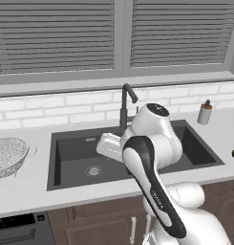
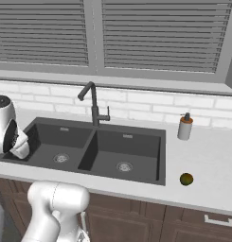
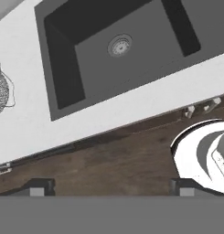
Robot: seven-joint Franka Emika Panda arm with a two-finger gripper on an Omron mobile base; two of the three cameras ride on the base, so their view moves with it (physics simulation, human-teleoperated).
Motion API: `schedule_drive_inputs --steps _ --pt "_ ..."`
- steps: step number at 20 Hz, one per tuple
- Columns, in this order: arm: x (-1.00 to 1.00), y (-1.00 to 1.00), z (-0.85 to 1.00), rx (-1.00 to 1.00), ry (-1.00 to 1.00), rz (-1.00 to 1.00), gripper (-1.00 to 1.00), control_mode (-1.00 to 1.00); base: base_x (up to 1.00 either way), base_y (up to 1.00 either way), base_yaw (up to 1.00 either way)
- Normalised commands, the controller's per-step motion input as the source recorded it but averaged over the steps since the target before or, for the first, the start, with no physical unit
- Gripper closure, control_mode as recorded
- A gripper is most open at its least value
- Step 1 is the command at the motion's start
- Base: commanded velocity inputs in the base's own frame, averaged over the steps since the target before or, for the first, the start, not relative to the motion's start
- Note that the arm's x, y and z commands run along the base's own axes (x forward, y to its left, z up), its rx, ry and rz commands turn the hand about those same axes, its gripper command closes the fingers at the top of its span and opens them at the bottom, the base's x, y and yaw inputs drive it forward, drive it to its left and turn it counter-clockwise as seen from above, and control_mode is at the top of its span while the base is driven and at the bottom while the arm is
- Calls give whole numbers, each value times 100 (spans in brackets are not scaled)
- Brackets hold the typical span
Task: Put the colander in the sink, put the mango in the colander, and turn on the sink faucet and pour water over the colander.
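The speckled mesh colander (image 1: 8, 155) rests on the counter left of the sink (image 1: 70, 153); in the hand view the colander (image 3: 1, 91) sits at the left edge. Both dark basins (image 2: 112, 158) hold nothing, and a silver drain (image 3: 120, 45) shows. The dark faucet (image 1: 125, 103) stands behind the sink with no water running. The small olive mango (image 2: 186, 179) lies on the counter right of the sink. My gripper (image 3: 111, 189) is open with nothing between its fingers. It hangs over the counter's front edge by the left basin, apart from the colander.
A white dispenser bottle (image 2: 185, 126) stands at the back right of the counter. Brown cabinet fronts (image 3: 109, 155) run below the counter edge. White brick wall and shuttered windows (image 1: 113, 33) close off the back. My own arm (image 1: 147, 162) crosses the sink in the left base view.
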Motion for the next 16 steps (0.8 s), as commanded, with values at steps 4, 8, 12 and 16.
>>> schedule_drive_inputs --steps 4,8,12,16 --pt "-4 97 -5 11 -3 -6 -100 -100 0 0 0" --pt "3 100 0 1 -12 -5 -100 -100 0 0 0" --pt "10 99 0 2 -9 -1 -100 -100 0 0 0" --pt "18 80 2 2 -2 0 -100 -100 0 0 0"
